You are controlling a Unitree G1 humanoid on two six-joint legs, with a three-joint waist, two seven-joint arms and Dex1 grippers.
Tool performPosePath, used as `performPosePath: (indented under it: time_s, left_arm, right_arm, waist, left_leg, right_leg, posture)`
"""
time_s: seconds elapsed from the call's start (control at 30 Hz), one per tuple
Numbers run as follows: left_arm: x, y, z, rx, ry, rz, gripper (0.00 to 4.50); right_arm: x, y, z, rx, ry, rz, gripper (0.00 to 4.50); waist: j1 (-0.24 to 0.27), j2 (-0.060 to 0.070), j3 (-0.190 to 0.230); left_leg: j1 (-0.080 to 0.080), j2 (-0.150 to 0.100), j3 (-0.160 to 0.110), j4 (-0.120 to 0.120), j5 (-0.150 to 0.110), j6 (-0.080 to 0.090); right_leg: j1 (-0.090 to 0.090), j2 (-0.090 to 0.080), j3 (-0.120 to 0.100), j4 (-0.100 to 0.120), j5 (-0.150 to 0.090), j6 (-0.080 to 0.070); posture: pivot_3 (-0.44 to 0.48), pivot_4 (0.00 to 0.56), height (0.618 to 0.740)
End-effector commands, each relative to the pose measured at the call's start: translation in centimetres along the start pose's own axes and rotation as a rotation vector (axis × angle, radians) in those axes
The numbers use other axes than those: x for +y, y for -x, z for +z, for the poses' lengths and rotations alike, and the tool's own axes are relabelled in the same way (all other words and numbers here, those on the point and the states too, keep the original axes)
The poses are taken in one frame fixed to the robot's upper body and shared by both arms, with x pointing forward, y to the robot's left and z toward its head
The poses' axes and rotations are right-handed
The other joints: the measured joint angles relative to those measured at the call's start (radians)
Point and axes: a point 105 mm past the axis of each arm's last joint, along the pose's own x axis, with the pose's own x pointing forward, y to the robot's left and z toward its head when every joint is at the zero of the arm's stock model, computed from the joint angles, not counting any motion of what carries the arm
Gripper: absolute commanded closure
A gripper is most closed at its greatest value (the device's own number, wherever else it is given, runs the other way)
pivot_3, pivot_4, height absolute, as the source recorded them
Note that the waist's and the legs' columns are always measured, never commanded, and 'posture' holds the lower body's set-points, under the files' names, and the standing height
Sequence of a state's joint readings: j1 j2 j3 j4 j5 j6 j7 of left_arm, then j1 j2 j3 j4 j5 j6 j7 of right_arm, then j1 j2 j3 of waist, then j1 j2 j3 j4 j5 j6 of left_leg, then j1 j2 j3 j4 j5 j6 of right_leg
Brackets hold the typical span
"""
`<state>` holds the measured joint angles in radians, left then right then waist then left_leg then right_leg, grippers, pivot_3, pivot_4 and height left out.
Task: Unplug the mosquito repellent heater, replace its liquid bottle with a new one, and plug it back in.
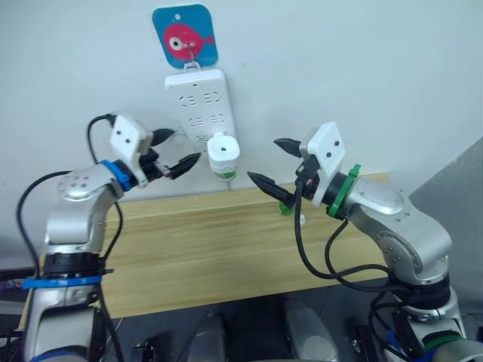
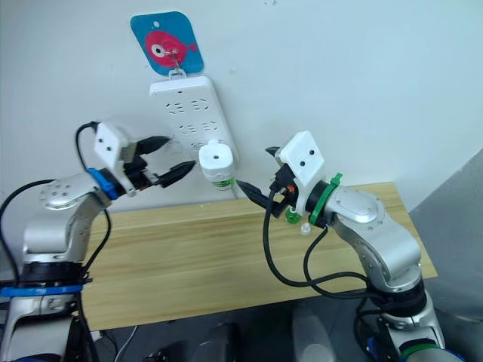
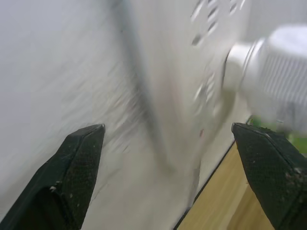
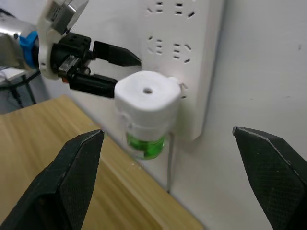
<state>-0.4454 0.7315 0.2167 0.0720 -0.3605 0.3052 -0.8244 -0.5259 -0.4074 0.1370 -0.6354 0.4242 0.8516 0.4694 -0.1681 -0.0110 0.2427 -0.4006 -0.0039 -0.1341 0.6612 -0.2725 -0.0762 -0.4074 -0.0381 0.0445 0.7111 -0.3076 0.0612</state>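
Observation:
The white mosquito repellent heater (image 1: 223, 151) is plugged into the lower right of a white power strip (image 1: 195, 102) hanging on the wall, with its green liquid bottle (image 1: 223, 176) screwed in beneath. My left gripper (image 1: 183, 147) is open just left of the heater, not touching it. To the heater's right my right gripper (image 1: 264, 159) is open too, a short way off. In the right wrist view the heater (image 4: 147, 103) lies centred between that gripper's fingers, with the left gripper (image 4: 103, 67) beyond. A small green bottle (image 1: 285, 208) stands on the table behind my right gripper.
A wooden table (image 1: 196, 249) runs along the white wall below the strip. A small white piece (image 1: 302, 220) lies beside the green bottle. The strip hangs from a blue hook plate with a pink fish (image 1: 185, 36). The strip's cable (image 3: 144, 96) drops down the wall.

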Motion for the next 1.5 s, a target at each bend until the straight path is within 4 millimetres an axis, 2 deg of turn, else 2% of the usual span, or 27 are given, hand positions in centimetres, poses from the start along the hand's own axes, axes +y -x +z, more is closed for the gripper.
performPosePath:
  time_s: [0.03, 0.1, 0.2, 0.37, 0.5, 0.53, 0.77, 1.2, 1.5]
  left_arm:
    - [-0.9, 2.2, 1.0, 0.011, -0.077, -0.084, 0.1]
    - [-2.0, 3.6, 0.5, 0.059, -0.068, -0.169, 0.06]
    - [-5.7, 6.0, 0.5, 0.144, -0.026, -0.411, 0.05]
    - [-9.9, 7.2, 1.3, 0.138, 0.007, -0.545, 0.05]
    - [-11.3, 6.8, 1.5, 0.07, -0.007, -0.498, 0.05]
    - [-11.8, 6.8, 1.4, 0.054, -0.024, -0.495, 0.05]
    - [-13.5, 6.8, 1.7, 0.004, -0.03, -0.489, 0.05]
    - [-13.3, 6.5, 1.7, 0.007, -0.044, -0.491, 0.05]
    - [-13.2, 6.3, 1.7, 0.006, -0.046, -0.497, 0.05]
  right_arm:
    - [1.1, 0.7, 1.4, -0.062, 0.053, 0.065, 0.0]
    - [1.5, 0.7, 1.4, -0.066, 0.06, 0.091, 0.17]
    - [2.2, 0.3, 1.2, -0.07, 0.059, 0.119, 0.91]
    - [3.0, -0.8, 0.2, -0.063, 0.059, 0.119, 2.77]
    - [3.0, -1.9, -0.5, -0.054, 0.074, 0.098, 4.24]
    - [2.9, -2.3, -0.7, -0.053, 0.077, 0.083, 4.48]
    - [1.9, -3.9, -1.2, -0.042, 0.086, 0.023, 4.48]
    - [1.7, -5.1, -1.1, -0.058, 0.062, 0.006, 4.48]
    - [0.1, -5.4, -1.3, -0.048, 0.075, -0.092, 4.48]
  waist:
    - [0.005, 0.0, 0.0]
    - [0.013, 0.0, 0.0]
    - [0.029, 0.0, 0.0]
    - [0.061, 0.0, 0.0]
    - [0.082, 0.0, 0.0]
    - [0.083, 0.0, 0.0]
    - [0.085, -0.001, 0.0]
    - [0.084, -0.001, 0.0]
    - [0.084, -0.001, 0.0]
  left_leg:
    - [0.0, 0.0, 0.0, 0.0, 0.0, 0.0]
    - [-0.001, 0.0, 0.0, 0.0, 0.0, 0.0]
    - [-0.001, 0.0, 0.0, 0.0, 0.0, 0.0]
    - [0.0, 0.0, 0.0, 0.0, 0.0, 0.0]
    - [0.001, 0.0, 0.001, 0.001, 0.0, 0.0]
    - [0.001, 0.0, 0.001, 0.001, 0.0, 0.0]
    - [0.001, 0.0, 0.0, 0.0, 0.0, 0.0]
    - [0.001, 0.0, 0.0, 0.0, 0.0, 0.0]
    - [0.001, 0.0, 0.0, 0.0, 0.0, 0.0]
  right_leg:
    - [0.0, 0.0, 0.0, 0.0, 0.0, 0.0]
    - [0.0, 0.0, 0.0, 0.0, 0.0, 0.0]
    - [0.0, 0.0, 0.0, -0.001, 0.0, 0.0]
    - [0.0, 0.0, 0.0, 0.0, 0.0, -0.001]
    - [0.001, 0.0, 0.0, 0.0, 0.0, -0.001]
    - [0.001, 0.0, 0.0, 0.0, 0.0, -0.001]
    - [0.001, 0.0, 0.0, 0.0, 0.0, -0.001]
    - [0.001, 0.0, 0.0, 0.0, 0.0, -0.001]
    - [0.001, 0.0, 0.0, 0.0, 0.0, -0.001]
  posture:
    - [-0.112, 0.205, 0.734]
    - [-0.086, 0.205, 0.734]
    - [-0.065, 0.204, 0.734]
    - [-0.045, 0.202, 0.734]
    - [-0.041, 0.2, 0.734]
    - [-0.041, 0.199, 0.734]
    - [-0.04, 0.195, 0.734]
    - [-0.035, 0.186, 0.734]
    - [-0.039, 0.186, 0.734]
